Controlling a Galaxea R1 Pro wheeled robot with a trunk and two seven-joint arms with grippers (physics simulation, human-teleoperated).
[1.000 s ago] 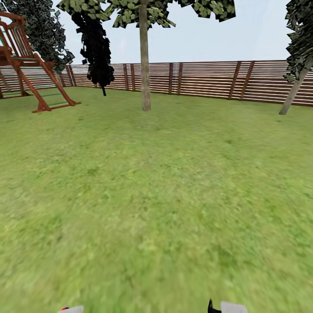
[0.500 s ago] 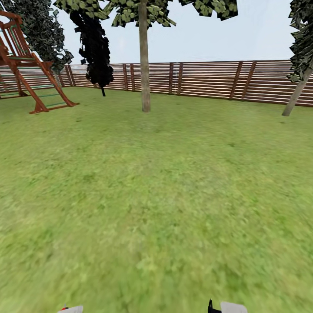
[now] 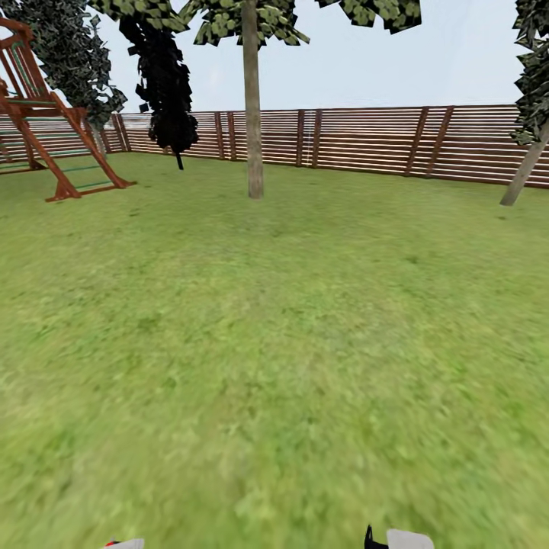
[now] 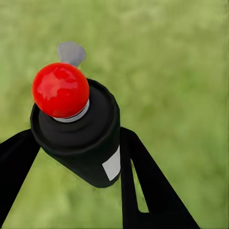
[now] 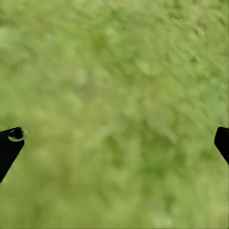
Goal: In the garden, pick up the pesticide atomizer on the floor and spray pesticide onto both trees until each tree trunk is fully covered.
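Pesticide atomizer (image 4: 78, 129): a black canister with a bright red round tip, clamped between the left gripper's (image 4: 76, 148) black fingers (image 4: 138, 186), one on each side and both touching it; a sliver of red shows at the bottom edge of the head view.
Left arm: low, the gripper pointing down over the grass, the canister tilted.
Right gripper (image 5: 114, 138): fingers wide apart with only blurred grass between them; nothing held.
Right arm: low at the bottom edge of the head view; its pose is hard to read from so little.
Tree trunks: one pale trunk (image 3: 254, 107) straight ahead, upright, well apart from the robot; a second (image 3: 524, 174) leaning at the far right, near the fence.
Open room: the lawn (image 3: 290, 328) lies wide and bare up to the near trunk.
Edges: a brown slatted fence (image 3: 366, 141) closes the back; a red wooden play frame (image 3: 46, 122) stands far left, with dark slim trees (image 3: 164, 84) beside it.
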